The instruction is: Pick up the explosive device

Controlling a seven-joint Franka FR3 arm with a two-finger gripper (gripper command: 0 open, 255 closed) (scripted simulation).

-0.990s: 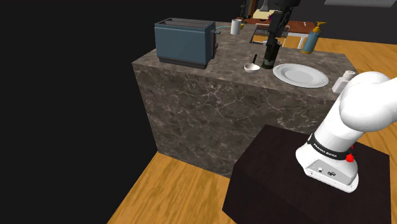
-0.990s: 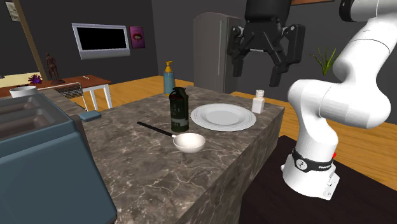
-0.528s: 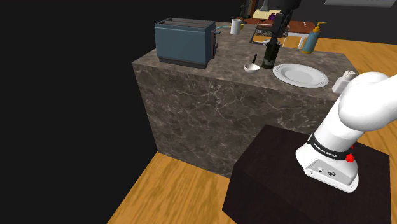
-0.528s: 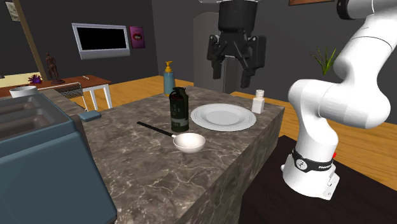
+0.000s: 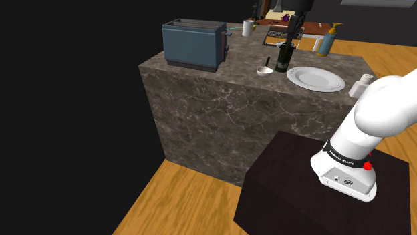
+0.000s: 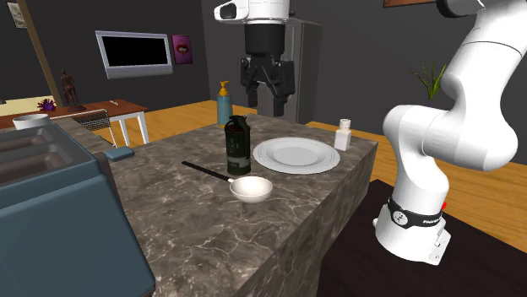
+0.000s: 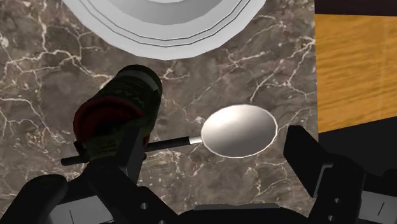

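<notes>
Here: marble counter [image 6: 211, 228]. Dark green canister-shaped device [image 6: 238, 145] stands upright just beside the white plate [image 6: 296, 155], with a small white ladle [image 6: 251, 187] near the plate. The gripper [image 6: 265, 99] hangs above the plate's device side, fingers apart, clasping nothing. The plate sits near the counter edge. Marble runs from the plate to the toaster [image 6: 51, 211].

Arm [image 6: 460, 135] arched high, tool [image 6: 268, 103] pointing down, fingers [image 7: 310, 156] apart

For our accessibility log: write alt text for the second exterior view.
An open black pincer hangs above a dark green cylindrical canister standing upright on a dark veined marble counter. Beside the canister lie a round white plate and a small white black-handled scoop.
</notes>
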